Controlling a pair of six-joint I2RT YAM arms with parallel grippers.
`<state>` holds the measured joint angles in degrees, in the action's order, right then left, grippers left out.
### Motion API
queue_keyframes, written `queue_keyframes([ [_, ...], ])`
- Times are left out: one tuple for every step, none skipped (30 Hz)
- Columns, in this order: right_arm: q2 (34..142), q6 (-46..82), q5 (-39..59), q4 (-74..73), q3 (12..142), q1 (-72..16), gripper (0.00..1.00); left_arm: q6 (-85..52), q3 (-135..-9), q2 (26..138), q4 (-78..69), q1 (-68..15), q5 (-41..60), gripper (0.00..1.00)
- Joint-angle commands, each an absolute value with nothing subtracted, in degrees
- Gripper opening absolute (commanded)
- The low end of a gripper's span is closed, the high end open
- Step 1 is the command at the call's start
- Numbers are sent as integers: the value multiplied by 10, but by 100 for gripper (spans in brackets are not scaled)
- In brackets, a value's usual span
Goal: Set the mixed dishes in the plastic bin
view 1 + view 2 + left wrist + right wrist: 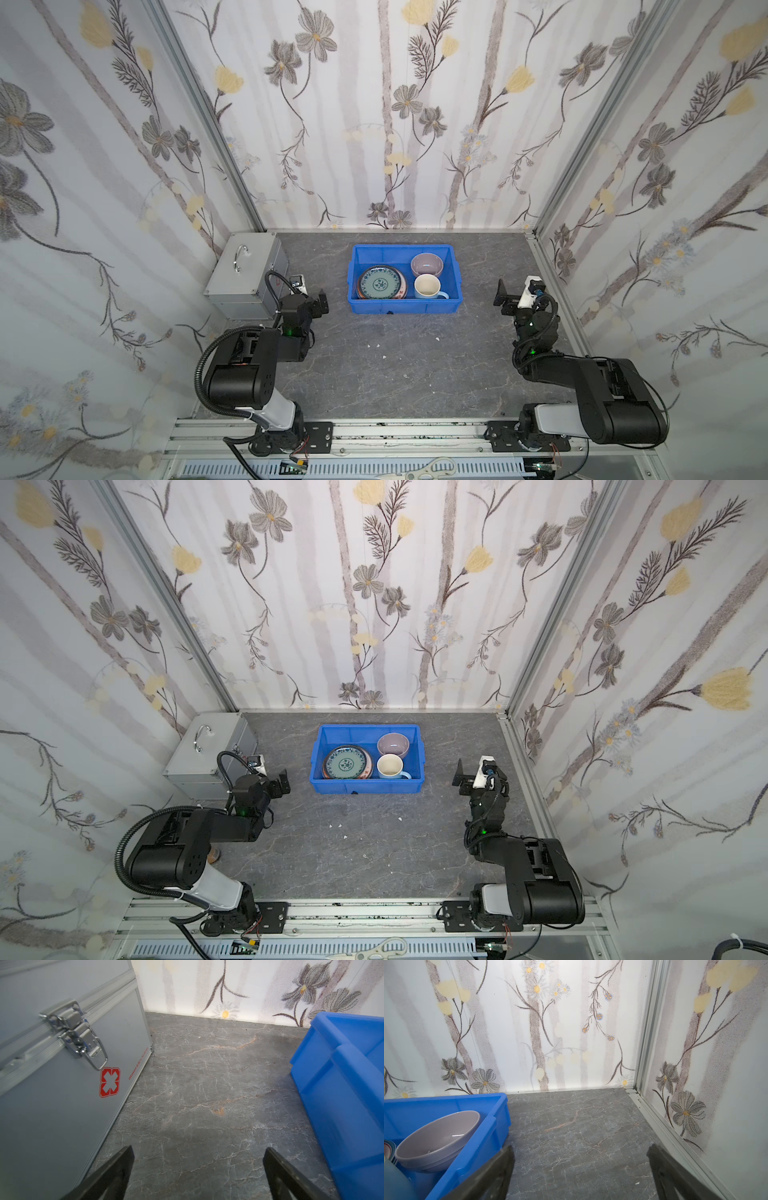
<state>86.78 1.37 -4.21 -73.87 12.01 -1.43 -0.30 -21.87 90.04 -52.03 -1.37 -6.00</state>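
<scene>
The blue plastic bin [401, 248] [369, 727] stands at the back middle of the grey floor. Inside it lies a stack of plates with a teal patterned plate [379, 283] [345, 764] on top. Beside the stack are a lilac bowl [427, 264] [393, 744] [438, 1136] and a pale-blue mug [428, 286] [390, 766], both upright. My left gripper [322, 302] [198, 1167] hangs open left of the bin, with nothing between its fingers. My right gripper [502, 296] [581, 1167] stands open and bare to the right of the bin [446, 1098].
A silver metal case [245, 270] [52, 1084] with a handle and latch sits in the back left corner, close to the left gripper. The bin's wall [342, 1088] flanks that gripper's other side. An aluminium frame rail [654, 1118] borders the right. Small white bits [376, 345] lie mid-floor.
</scene>
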Motion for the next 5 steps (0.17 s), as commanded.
queue_keyframes([
  [869,5,-33,-740,124,-15,100,-5,-224,902,-524,-11,-49,100],
  [868,4,-33,-741,123,-14,100,-5,-224,902,-525,-11,-49,100],
  [867,5,-34,-743,121,-14,100,-5,-225,901,-524,-11,-48,100],
  [866,4,-35,-745,119,-14,100,-5,-224,901,-525,-10,-47,100],
  [866,4,-34,-747,118,-14,100,-5,-224,901,-525,-10,-47,100],
])
